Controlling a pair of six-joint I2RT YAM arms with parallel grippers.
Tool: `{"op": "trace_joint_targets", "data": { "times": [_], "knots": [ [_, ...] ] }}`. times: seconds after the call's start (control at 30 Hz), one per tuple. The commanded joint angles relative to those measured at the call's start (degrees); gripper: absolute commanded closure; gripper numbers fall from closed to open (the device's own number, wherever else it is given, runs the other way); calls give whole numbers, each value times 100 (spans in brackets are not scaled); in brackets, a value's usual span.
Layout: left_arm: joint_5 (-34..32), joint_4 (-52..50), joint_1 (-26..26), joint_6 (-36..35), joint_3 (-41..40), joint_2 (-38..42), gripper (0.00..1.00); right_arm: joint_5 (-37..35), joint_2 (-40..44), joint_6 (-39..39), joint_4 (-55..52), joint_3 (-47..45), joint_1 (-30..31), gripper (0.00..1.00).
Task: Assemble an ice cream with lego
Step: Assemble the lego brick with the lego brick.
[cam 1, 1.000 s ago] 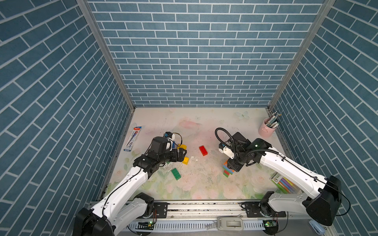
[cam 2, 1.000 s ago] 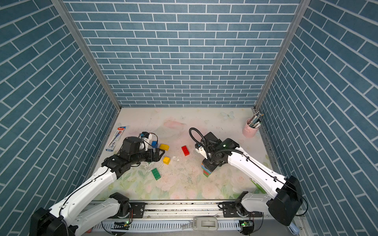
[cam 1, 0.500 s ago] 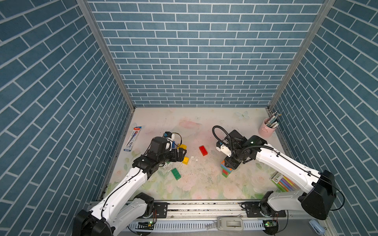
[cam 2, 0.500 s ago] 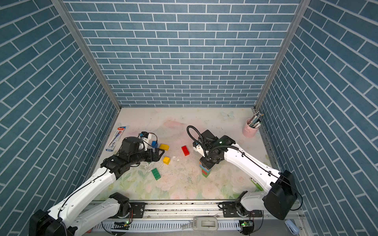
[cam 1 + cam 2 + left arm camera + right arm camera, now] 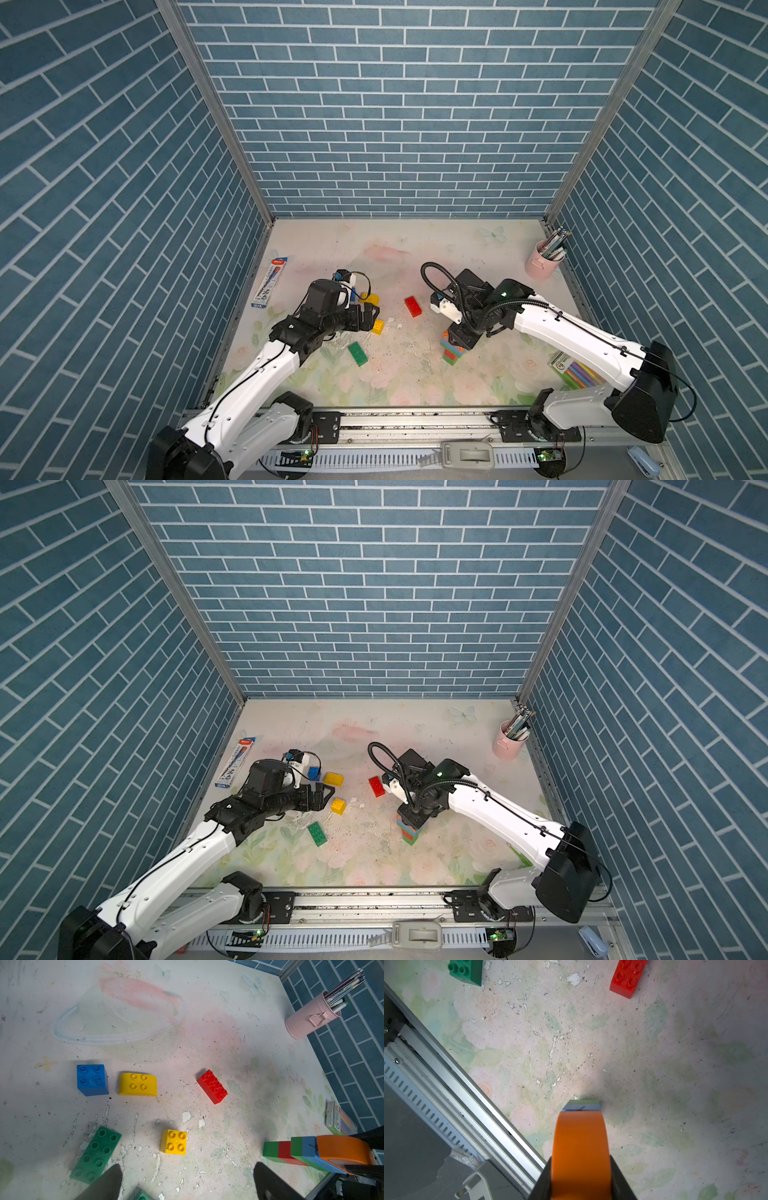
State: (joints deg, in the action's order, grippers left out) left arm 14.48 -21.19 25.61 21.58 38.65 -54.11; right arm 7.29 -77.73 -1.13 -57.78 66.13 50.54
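- Tower point(image 5: 452, 353) of lego hangs from the right gripper just above the table point(image 5: 415, 249) right of centre. From the bottom it runs green, red, green, blue, and the orange rounded brick point(image 5: 580, 1147) caps it.
- The right gripper point(image 5: 462, 334) pinches that orange brick from above, one jaw on each side. Whether the cap is fully pressed onto the blue layer, I cannot tell.
- The left gripper point(image 5: 187, 1180) hangs spread wide and empty, well apart from the tower, so nothing braces it. It is over the loose pieces:
  - small yellow square brick point(image 5: 174, 1141)
  - yellow rounded brick point(image 5: 137, 1084)
  - blue square brick point(image 5: 92, 1079)
  - red oblong brick point(image 5: 212, 1086)
  - green oblong brick point(image 5: 95, 1154)
- The two lowest bricks look narrower than those above, so an off-centre push or sideways drag would likely tip the tower once it is set down.
- After setting it down, lifting before the jaws part could pop the cap off or carry the whole tower up.
- A half-seated cap may come loose on release.
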Motion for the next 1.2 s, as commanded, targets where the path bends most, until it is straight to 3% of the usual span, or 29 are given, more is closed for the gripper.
{"op": "trace_joint_targets", "data": {
  "times": [0.0,0.4,0.9,1.17],
  "knots": [
    [-64,-55,80,-69,110,41,0,181,-270,-271,-396,-356,137,100],
    [-226,-157,177,-69,113,113,1,695,-326,270,-100,-631,346,100],
    [-262,-109,316,-44,112,100,0,563,-55,411,-86,-673,578,100],
    [-363,155,1004,320,-288,86,0,518,48,527,-101,-696,696,100]
  ]
}}
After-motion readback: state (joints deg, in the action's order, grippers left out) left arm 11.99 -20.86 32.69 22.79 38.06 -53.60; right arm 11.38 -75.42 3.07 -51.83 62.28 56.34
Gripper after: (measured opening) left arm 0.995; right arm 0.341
